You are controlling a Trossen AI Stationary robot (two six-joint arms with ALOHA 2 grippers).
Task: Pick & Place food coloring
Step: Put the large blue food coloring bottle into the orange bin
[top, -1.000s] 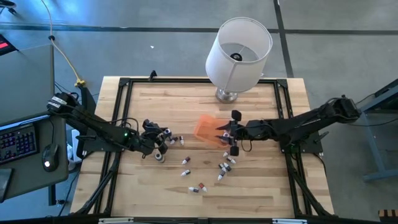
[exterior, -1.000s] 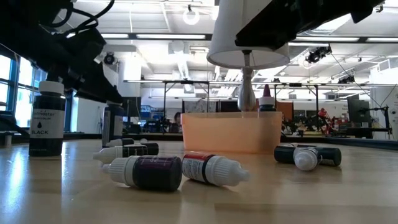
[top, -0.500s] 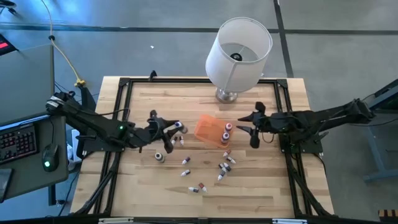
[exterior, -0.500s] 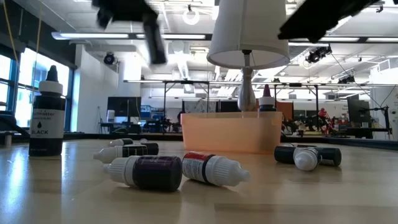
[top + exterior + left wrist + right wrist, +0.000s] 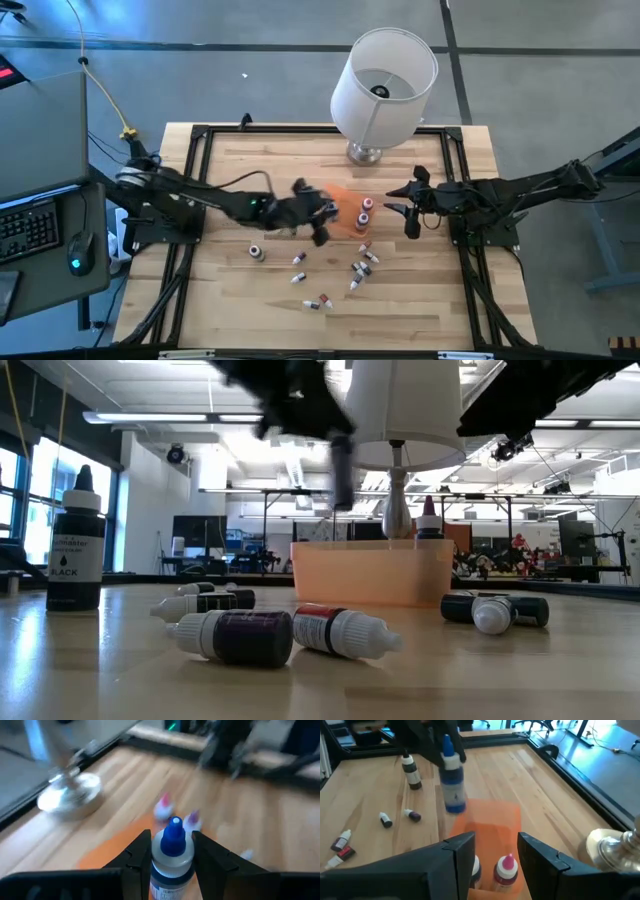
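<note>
My left gripper [image 5: 312, 216] is shut on a blue-capped food coloring bottle [image 5: 172, 851] and stands over the left end of the small orange box [image 5: 340, 205]. The bottle also shows in the right wrist view [image 5: 452, 782]. Two bottles [image 5: 506, 867] stand upright in the box. My right gripper [image 5: 406, 207] is open and empty, just right of the box. Several bottles [image 5: 360, 265] lie on their sides on the table. A black bottle [image 5: 75, 550] stands upright on its base. My left gripper pinches the blue-capped bottle between its two fingers at the shoulder of its whitish body [image 5: 159, 856], the cap sticking out past the fingertips. The arm comes from the table's left side. The bottle is upright and lifted clear, above the orange box's left end [image 5: 470, 815].
A lamp with a white shade [image 5: 383, 75] stands on a metal base [image 5: 365, 152] at the table's far edge, behind the box. A black frame [image 5: 200, 135] runs around the tabletop. Bare wood lies along the table's near edge [image 5: 330, 335].
My left gripper has risen and gone toward the table's right edge with the blue-capped bottle, from the bottles at the left to the orange box. My right gripper drew back from the box toward the right edge, then kept still.
</note>
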